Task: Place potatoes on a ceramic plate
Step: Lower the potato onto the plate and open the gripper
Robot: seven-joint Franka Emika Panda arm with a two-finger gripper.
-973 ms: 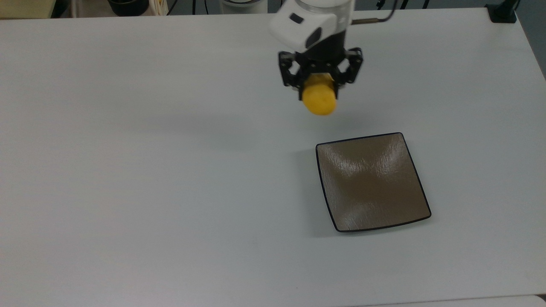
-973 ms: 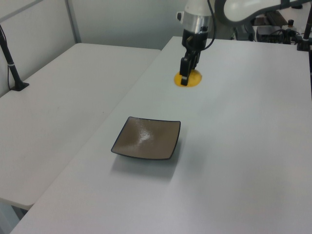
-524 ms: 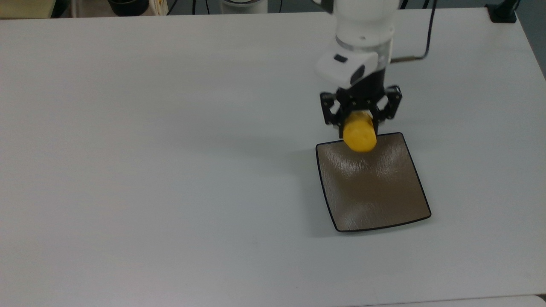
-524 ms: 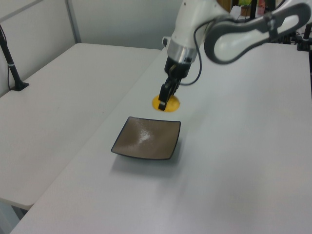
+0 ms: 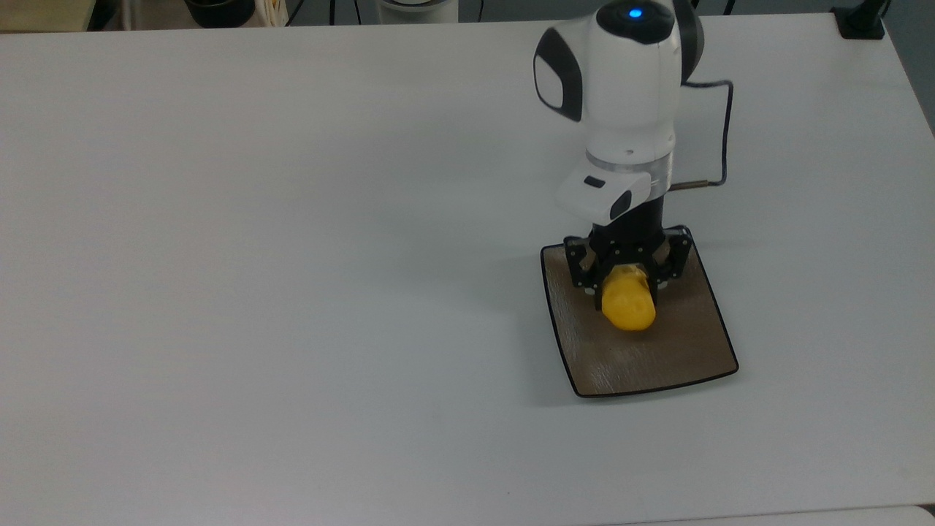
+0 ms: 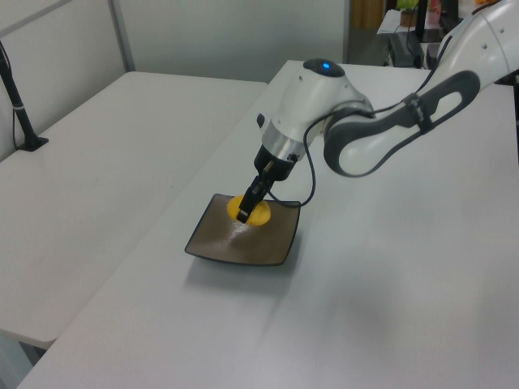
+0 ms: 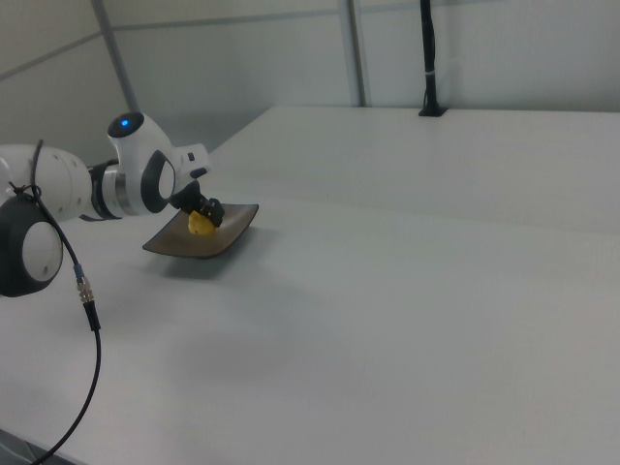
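Observation:
A small bright-yellow potato (image 5: pixel 628 307) (image 6: pixel 253 212) (image 7: pixel 201 224) is held between the black fingers of my gripper (image 5: pixel 627 281) (image 6: pixel 246 207) (image 7: pixel 204 214), which is shut on it. It hangs over the upper middle of the square brown-grey ceramic plate (image 5: pixel 679 351) (image 6: pixel 259 243) (image 7: pixel 174 245). Whether the potato touches the plate's surface I cannot tell. The white arm reaches down from the top view's upper right and hides the plate's far edge.
The plate lies on a wide white table (image 5: pixel 256 256). A black cable (image 5: pixel 719 139) trails from the arm's wrist. A black post (image 6: pixel 20 113) stands on a second table at the left view's left. Dark objects (image 5: pixel 219 11) sit beyond the table's far edge.
The gripper has carried the potato from beyond the plate's far edge to above the plate's middle, and has come lower. The plate has stayed where it was.

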